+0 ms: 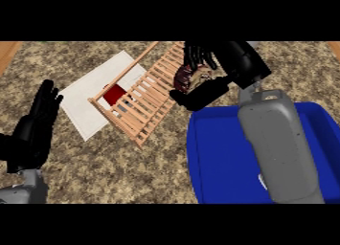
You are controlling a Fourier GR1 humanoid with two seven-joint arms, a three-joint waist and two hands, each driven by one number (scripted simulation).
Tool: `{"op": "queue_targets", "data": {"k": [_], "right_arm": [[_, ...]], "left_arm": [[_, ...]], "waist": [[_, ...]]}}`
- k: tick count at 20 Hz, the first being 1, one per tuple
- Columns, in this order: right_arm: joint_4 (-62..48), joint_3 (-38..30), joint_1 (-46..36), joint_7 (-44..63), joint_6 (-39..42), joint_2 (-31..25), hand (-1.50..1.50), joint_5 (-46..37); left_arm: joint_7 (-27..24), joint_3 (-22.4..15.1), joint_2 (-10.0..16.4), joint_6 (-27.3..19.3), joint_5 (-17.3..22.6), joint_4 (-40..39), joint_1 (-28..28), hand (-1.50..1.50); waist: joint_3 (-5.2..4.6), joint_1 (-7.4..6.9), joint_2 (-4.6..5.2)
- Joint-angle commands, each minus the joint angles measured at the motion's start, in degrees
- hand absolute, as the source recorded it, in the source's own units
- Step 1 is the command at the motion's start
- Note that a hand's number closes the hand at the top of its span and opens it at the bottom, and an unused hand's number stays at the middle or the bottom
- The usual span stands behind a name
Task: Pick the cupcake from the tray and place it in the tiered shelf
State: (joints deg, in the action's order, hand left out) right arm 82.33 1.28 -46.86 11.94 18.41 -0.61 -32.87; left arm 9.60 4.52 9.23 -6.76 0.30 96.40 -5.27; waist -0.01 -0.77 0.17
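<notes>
right hand point(229, 62) curls round the cupcake point(181, 77), held at the edge of the tiered shelf point(147, 98) just left of the palm, blue tray point(215, 158) below. i'd ease it left over a slatted tier, upright, then uncurl. left hand point(34, 124) rests open.

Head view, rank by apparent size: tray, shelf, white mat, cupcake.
1. Tray, largest, though nearest the camera.
2. Shelf and white mat look alike; the shelf overlaps the mat, so unranked.
3. Cupcake, smallest; mostly hidden in the right hand.
</notes>
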Motion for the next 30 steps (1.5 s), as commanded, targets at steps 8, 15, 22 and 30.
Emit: {"op": "queue_targets", "data": {"k": [8,15,22,30], "right_arm": [[-24.27,2.42,-11.26,-10.50,-14.31,0.61,1.50,-0.44],[-37.25,4.15,-13.96,-11.36,-20.26,0.61,-1.50,10.15],[-46.23,1.00,-19.95,-17.22,-17.17,0.61,-1.50,13.22],[-42.99,-6.25,-22.08,-19.08,-14.45,-0.74,-1.50,21.00]], "left_arm": [[-2.32,1.05,0.18,1.28,-0.25,-2.34,-0.39,0.00],[5.00,-1.48,-1.16,-0.58,-1.58,4.49,-0.16,0.00],[-2.40,-0.36,-1.95,-0.08,-1.94,-2.22,-0.61,0.00],[0.61,-0.46,-2.11,-1.08,-2.66,-0.48,-1.28,0.00]], "waist": [[-0.02,-0.25,0.05],[0.03,-1.32,0.07],[-0.01,-0.41,0.14],[0.02,0.13,-0.05]]}}
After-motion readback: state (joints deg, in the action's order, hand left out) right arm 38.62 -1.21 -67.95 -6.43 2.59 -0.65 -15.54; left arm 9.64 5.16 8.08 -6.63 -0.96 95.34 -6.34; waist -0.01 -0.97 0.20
